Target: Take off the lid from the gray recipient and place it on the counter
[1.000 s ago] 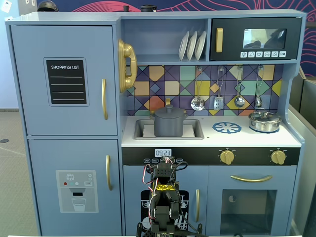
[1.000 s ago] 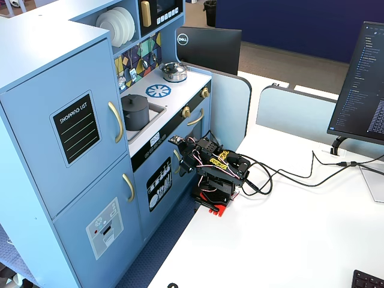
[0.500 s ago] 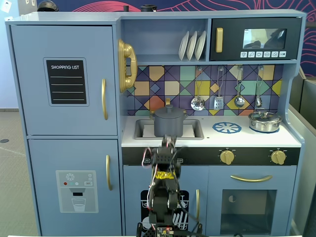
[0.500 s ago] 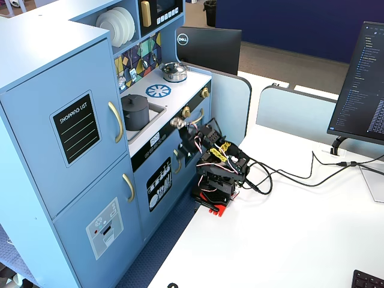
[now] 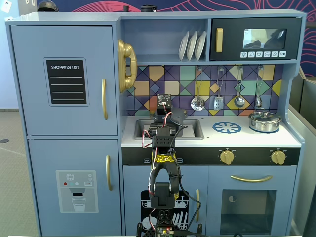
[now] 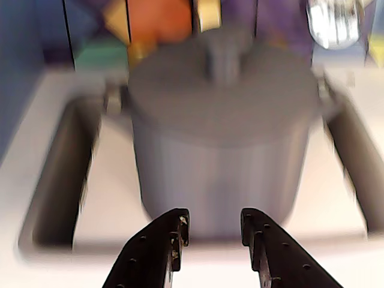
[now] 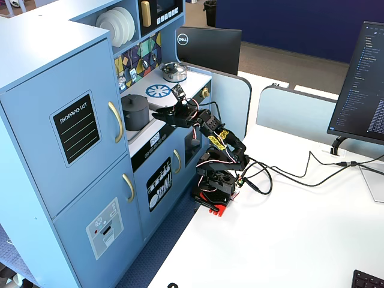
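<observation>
The gray recipient stands in the sink recess, with the lid sitting on it, knob up. In the wrist view my gripper is open and empty, its fingertips just short of the pot's lower wall and not touching it. From the side, a fixed view has the gripper level with the recipient, at the counter's front edge. The counter is white with a blue burner print. In the front fixed view my arm hides most of the pot.
A shiny silver pot sits at the counter's right end. Utensils hang on the tiled backsplash behind. The sink walls flank the gray pot. A gold phone hangs on the left.
The arm has risen from its folded, low pose in front of the cupboard doors to counter height, and the gripper now points at the gray pot.
</observation>
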`<action>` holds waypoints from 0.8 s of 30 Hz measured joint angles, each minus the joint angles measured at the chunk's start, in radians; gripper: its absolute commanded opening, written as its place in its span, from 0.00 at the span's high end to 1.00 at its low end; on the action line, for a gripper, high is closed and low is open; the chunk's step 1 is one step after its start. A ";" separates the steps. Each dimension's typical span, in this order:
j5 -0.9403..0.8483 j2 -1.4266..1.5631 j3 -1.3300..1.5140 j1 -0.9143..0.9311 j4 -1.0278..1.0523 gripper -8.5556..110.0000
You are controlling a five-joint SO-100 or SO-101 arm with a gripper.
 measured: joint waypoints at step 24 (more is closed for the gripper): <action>-0.003 -0.278 -0.101 0.040 -0.347 0.72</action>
